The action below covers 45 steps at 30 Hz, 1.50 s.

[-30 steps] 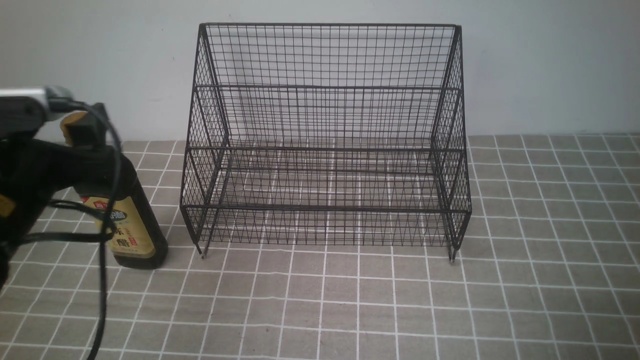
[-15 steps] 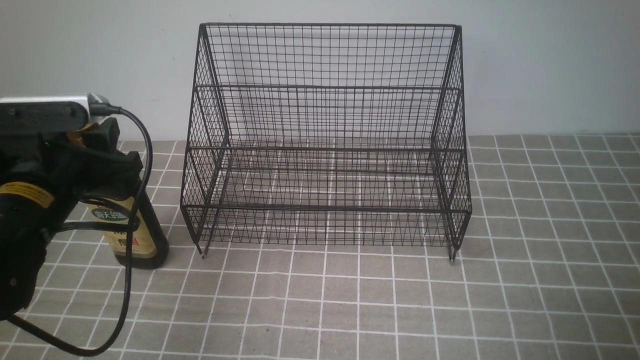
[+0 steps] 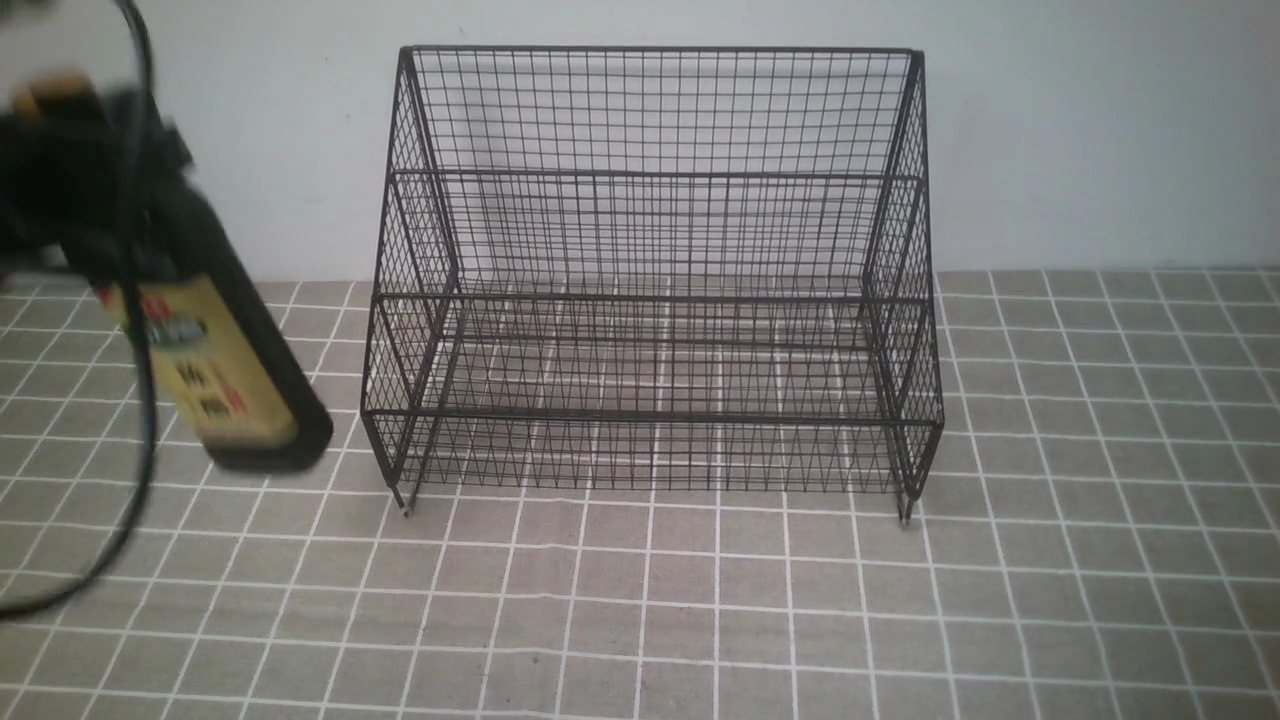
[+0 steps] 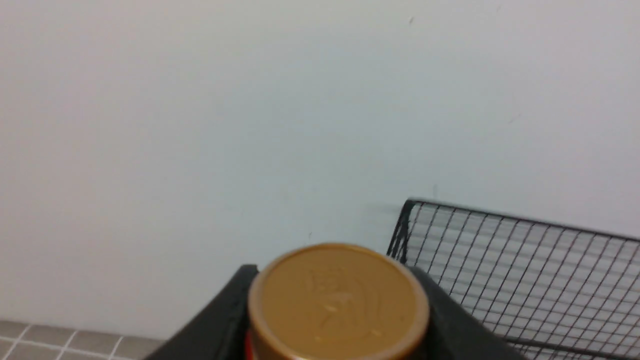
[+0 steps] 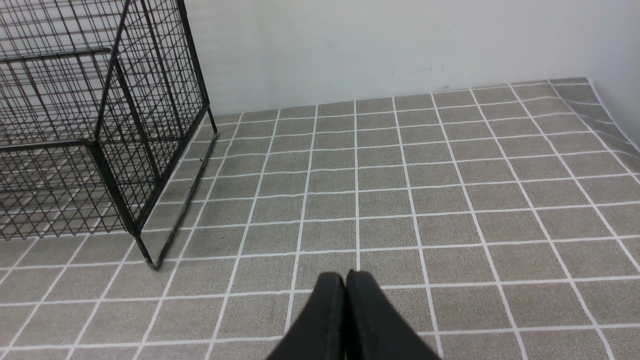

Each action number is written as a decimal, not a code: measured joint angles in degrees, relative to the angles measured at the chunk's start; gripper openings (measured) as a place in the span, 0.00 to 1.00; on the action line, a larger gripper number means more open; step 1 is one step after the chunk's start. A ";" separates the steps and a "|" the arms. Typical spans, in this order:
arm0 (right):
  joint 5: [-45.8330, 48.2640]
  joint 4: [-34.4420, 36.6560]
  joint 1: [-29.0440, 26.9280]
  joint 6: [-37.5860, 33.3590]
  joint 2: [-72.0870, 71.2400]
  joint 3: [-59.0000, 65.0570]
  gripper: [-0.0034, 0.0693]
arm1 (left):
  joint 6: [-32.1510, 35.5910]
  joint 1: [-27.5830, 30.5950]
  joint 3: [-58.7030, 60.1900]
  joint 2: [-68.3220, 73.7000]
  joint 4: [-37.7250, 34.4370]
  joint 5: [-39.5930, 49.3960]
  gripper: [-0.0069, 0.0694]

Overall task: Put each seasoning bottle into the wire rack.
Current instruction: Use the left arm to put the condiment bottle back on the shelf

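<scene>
Seasoning bottle tilted, gold cap up and leftward, left pincer closed around its neck

The front camera looked forward and slightly down at the wire rack from the robot's side, with the rack at 12 o'clock. 2 wrist cameras faced the wall from closer in; all 3 views shared parts of the rack and the gridded tabletop.

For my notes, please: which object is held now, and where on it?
The seasoning bottle, held by its neck, just below the gold cap, in the left jaws.
</scene>
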 joint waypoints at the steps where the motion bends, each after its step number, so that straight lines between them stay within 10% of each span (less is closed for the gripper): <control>1: 0.00 0.00 0.00 0.00 0.00 0.00 0.03 | 0.07 -0.08 -1.54 -0.14 -0.42 1.25 0.49; 17: 0.00 0.00 0.00 0.00 0.00 0.00 0.03 | 1.34 -12.20 -16.36 12.11 -5.62 -6.74 0.49; 45: 0.00 0.00 0.00 0.00 0.00 0.00 0.03 | 7.65 -13.78 -24.46 33.55 -9.48 -5.82 0.49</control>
